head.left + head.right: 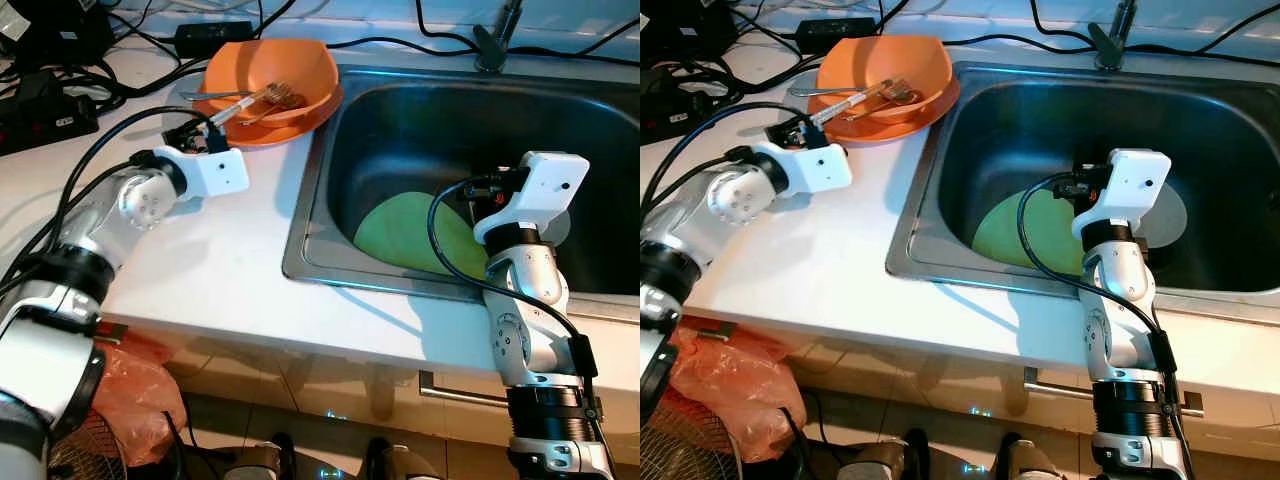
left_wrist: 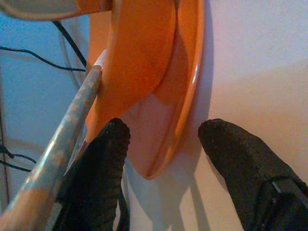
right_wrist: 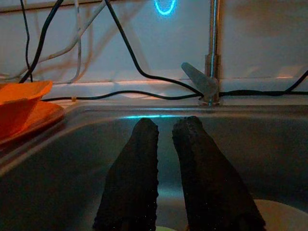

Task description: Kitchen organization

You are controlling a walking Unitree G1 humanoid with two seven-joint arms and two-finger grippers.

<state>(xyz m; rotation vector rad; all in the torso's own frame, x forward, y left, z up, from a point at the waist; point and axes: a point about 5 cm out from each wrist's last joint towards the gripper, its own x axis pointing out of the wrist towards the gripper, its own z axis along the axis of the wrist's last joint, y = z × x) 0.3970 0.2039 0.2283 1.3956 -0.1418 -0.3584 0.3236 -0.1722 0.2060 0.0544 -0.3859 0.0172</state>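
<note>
We look down on a white counter (image 1: 230, 270) with a steel sink (image 1: 560, 110) set into it at three o'clock. At eleven o'clock of the basin, on the counter beside the sink's rim, an orange bowl (image 1: 290, 70) sits on an orange plate (image 1: 322, 108), and a fork (image 1: 262, 100) and other metal cutlery lie across the bowl with their handles reaching toward nine o'clock. The left gripper (image 2: 163, 163) is at the plate's near edge, at seven o'clock of the bowl; in the left wrist view its two black fingers (image 2: 103, 163) stand wide apart, one on each side of the plate's rim, with a metal handle (image 2: 62, 149) running just beside one finger, and they close on nothing that we can see. In the basin a green plate (image 1: 400, 232) lies on the bottom toward seven o'clock, with a pale round plate (image 1: 1172, 215) just beside it toward three o'clock. The right gripper (image 3: 166, 132) hangs inside the sink above these plates; its fingers sit close together with only a narrow gap and hold nothing, pointing at the back wall where the tap (image 3: 211, 62) stands at twelve o'clock. Black cables (image 1: 120, 50) and a power strip (image 1: 45, 118) crowd the counter at ten o'clock, and an orange plastic bag (image 1: 140, 390) hangs below the counter's edge at seven o'clock.
</note>
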